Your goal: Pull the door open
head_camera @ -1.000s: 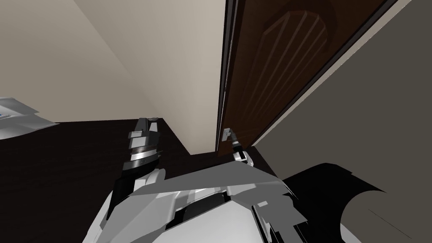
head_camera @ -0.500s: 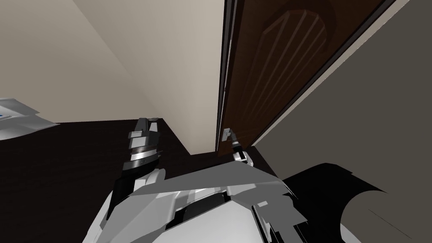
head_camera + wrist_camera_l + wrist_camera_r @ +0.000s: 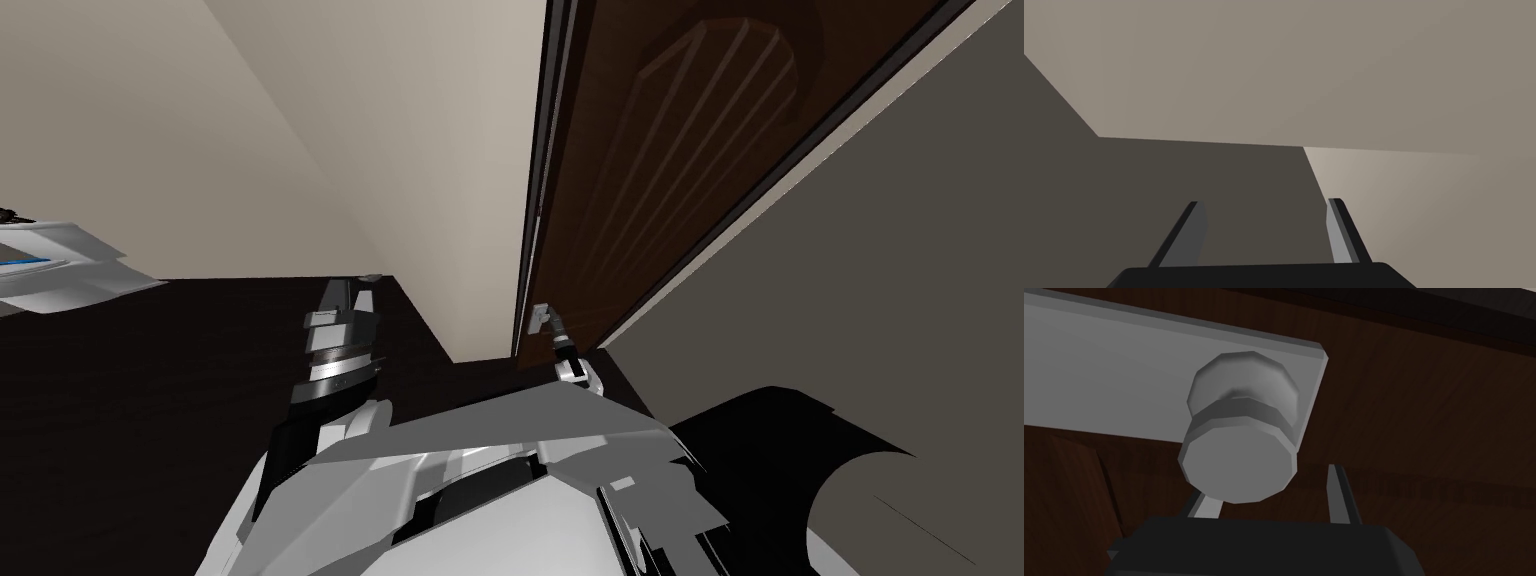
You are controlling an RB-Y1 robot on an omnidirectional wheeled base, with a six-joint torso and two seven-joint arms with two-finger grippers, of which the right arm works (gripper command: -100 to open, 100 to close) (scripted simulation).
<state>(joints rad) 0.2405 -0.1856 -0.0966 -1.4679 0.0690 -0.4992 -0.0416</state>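
Observation:
A dark brown panelled door (image 3: 680,180) stands ahead of me, set between a beige wall and a grey wall. Its round grey knob (image 3: 1239,458) sticks out from a light grey plate (image 3: 1114,388) on the door. My right gripper (image 3: 1269,488) is open right at the knob; one finger is half hidden behind the knob, the other finger (image 3: 1338,493) stands free beside it. In the head view this gripper (image 3: 548,325) reaches the knob at the door's latch edge. My left gripper (image 3: 1266,225) is open and holds nothing, raised over the dark floor (image 3: 345,290).
A beige wall (image 3: 420,150) runs left of the door and a grey wall (image 3: 880,300) closes in on the right. The floor (image 3: 150,380) is dark. A white piece of furniture (image 3: 60,270) sits far left. A black area (image 3: 760,440) lies at lower right.
The whole head picture has shifted: the door's top slid right and the white furniture rose, so I have moved. My right gripper stays at the knob.

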